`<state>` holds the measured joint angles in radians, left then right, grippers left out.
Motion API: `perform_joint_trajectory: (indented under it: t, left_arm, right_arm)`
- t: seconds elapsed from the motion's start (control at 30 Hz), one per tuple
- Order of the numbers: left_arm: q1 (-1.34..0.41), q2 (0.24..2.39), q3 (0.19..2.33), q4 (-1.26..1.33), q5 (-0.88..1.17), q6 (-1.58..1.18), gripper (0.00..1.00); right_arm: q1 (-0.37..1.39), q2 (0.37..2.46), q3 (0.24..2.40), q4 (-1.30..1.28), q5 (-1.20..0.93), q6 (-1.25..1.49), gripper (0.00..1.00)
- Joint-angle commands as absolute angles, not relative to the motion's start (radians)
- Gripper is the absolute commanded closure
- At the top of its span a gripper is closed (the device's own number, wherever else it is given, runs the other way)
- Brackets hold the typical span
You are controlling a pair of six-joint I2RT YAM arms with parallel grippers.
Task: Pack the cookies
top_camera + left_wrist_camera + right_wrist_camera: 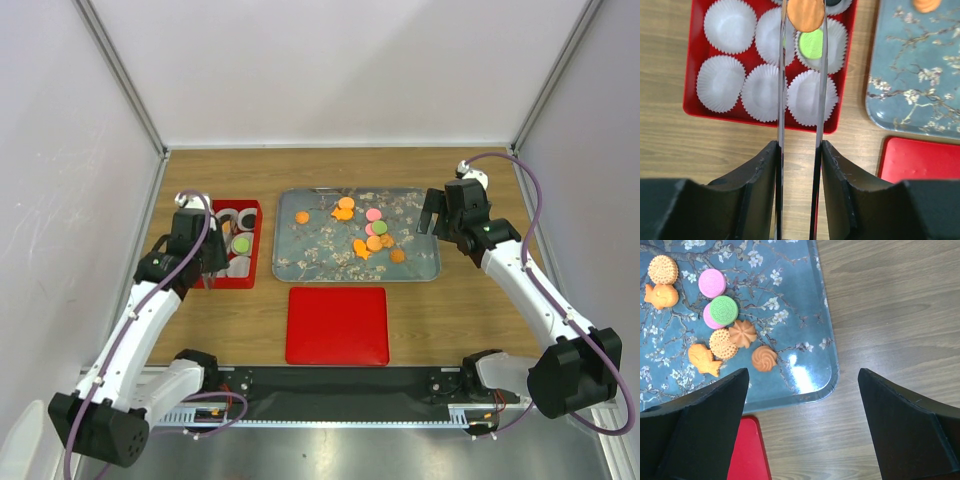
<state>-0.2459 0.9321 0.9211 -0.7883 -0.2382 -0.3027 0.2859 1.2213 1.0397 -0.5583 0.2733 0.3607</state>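
Left end effector [802,6], its thin blades close together, grips an orange cookie [805,14] above the red box [691,102] of white paper cups [730,26]. A green cookie [811,44] lies in one cup beneath the blades, and a dark one shows at the top edge of the left wrist view. Right end effector [802,371], jaws spread wide and holding nothing, hangs over the near right corner of the floral tray [790,290]. The other cookies [722,335], orange, pink and green, lie clustered on that tray. A red lid [337,325] rests on the worktop [890,315].
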Motion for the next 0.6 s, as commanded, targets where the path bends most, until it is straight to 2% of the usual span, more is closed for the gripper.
perform_joint_trajectory:
  t: [0.0,0.57]
  left_arm:
    - [-0.2,0.962,0.91,-0.749,-0.172,-0.281,0.58]
    - [-0.095,1.052,0.885,-0.715,-0.149,-0.281,0.59]
  right_arm:
    - [0.284,1.216,1.051,-0.537,0.262,0.344,0.03]
    - [0.284,1.22,1.046,-0.534,0.241,0.344,0.03]
